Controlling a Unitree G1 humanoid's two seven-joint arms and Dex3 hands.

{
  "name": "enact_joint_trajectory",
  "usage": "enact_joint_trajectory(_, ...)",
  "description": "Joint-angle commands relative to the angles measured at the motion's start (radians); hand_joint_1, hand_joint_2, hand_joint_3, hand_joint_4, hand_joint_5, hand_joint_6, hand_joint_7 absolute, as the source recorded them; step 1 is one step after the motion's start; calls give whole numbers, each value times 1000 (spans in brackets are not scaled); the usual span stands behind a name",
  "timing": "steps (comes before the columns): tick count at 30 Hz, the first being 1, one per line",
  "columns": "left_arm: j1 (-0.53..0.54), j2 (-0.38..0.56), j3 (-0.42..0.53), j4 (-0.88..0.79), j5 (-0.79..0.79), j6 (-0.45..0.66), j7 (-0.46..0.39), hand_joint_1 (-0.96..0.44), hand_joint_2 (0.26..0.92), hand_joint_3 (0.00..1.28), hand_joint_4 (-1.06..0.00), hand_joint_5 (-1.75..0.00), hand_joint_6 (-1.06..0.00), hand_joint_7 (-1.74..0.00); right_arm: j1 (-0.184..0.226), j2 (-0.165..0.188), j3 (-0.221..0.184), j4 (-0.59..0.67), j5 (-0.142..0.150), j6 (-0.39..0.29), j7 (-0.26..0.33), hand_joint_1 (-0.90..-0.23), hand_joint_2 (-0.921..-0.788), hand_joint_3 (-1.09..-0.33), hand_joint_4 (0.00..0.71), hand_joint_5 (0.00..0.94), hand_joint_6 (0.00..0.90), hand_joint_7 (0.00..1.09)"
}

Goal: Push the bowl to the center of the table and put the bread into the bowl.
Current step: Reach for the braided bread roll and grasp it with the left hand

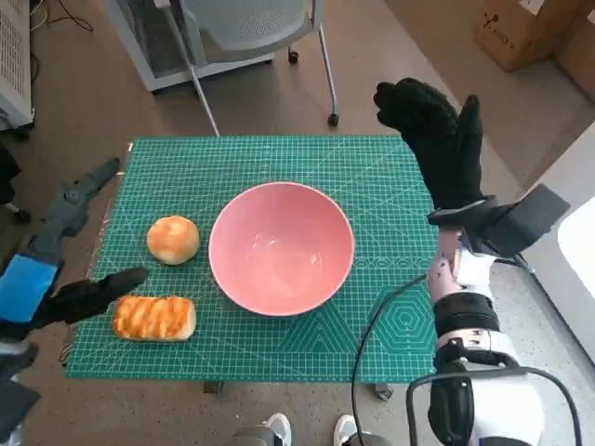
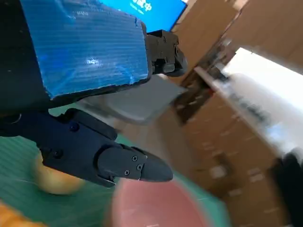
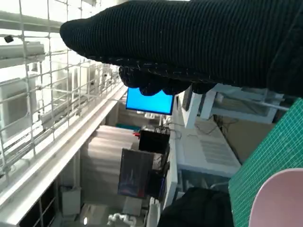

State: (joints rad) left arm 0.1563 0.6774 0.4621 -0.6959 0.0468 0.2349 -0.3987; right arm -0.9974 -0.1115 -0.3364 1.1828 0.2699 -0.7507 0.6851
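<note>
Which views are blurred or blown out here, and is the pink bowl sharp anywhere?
Head view: sharp and evenly lit; the round pink bowl shows only a faint sheen. Left wrist view: the bowl and the round bread roll are smeared, the background streaked, while the black left hand stays crisp. Right wrist view: windows blown out, bowl edge soft.

Black left hand (image 1: 56, 279) backed with blue tape; right hand (image 1: 437, 139) in black knitted glove.

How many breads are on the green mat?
2. A round bun sits just left of the pink bowl. A long striped loaf lies nearer the robot, below the bun, by the left hand. None seem hidden.
</note>
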Motion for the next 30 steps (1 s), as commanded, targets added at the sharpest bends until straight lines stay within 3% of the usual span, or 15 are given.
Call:
enact_joint_trajectory(1, 65, 104, -14, -121, 84, 177, -98, -442, 720, 15, -51, -1, -13, -327, 22, -4, 9, 17, -6, 22, 2, -723, -921, -669, 201, 18, 332, 19)
enact_joint_trajectory(6, 82, 260, -97, -219, 178, 415, -218, -229, 657, 5, -6, 1, -79, -143, 19, -1, 20, 22, -17, 26, -15, -712, -921, -667, 205, 15, 335, 18)
enact_joint_trajectory(12, 39, 392, -238, -268, 269, 593, -282, -158, 650, 3, 0, 1, -113, -73, 12, 1, 36, 27, -26, 34, -36, -702, -921, -667, 207, 13, 337, 16)
enact_joint_trajectory(20, -18, 382, -375, -247, 325, 656, -247, -173, 651, 3, 1, 1, -141, -51, 9, 4, 51, 21, -26, 37, -41, -685, -921, -673, 211, 10, 333, 10)
enact_joint_trajectory(30, -67, 360, -525, -138, 406, 637, -206, -167, 657, 5, -4, -1, -156, -40, 9, 3, 50, 21, -16, 41, -26, -681, -921, -671, 210, 6, 324, 4)
